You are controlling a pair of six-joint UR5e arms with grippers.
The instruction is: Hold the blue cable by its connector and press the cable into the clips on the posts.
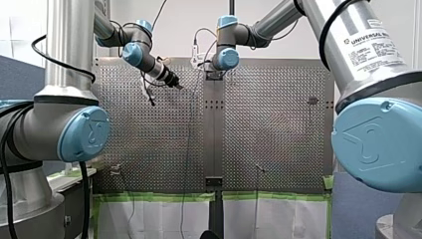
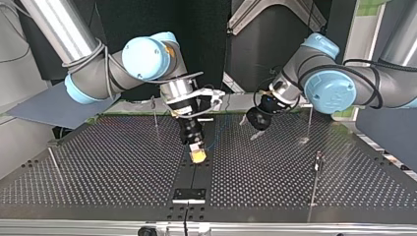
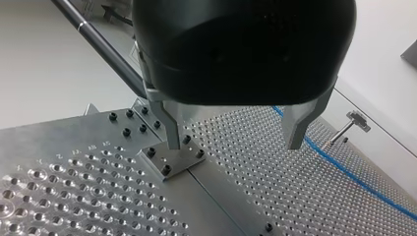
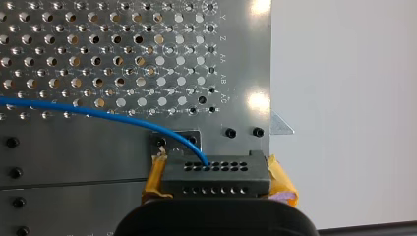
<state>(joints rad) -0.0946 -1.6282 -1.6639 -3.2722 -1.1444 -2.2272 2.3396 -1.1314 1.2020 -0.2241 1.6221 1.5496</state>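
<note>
In the right wrist view my right gripper [image 4: 218,184] is shut, its yellow pads [image 4: 280,183] on either side of a dark grey connector block [image 4: 216,169]. The blue cable [image 4: 98,113] leaves the block and runs away over the perforated plate. In the top view this gripper [image 2: 198,156] points down at the table's middle seam. My left gripper [image 3: 235,142] hovers open over the plate, its metal fingers [image 3: 171,130] empty, with the blue cable [image 3: 344,169] lying beside it. It shows in the top view [image 2: 250,128] and the front view [image 1: 177,85], apart from the right one.
Thin posts stand on the perforated table [image 2: 98,167]: one near the right arm [image 2: 155,115], one toward the top view's left edge [image 2: 54,164], two on its right side [image 2: 317,167] [image 2: 309,123]. A clip-topped post [image 3: 351,123] lies beyond the cable. A bolted plate [image 2: 189,194] sits at the seam.
</note>
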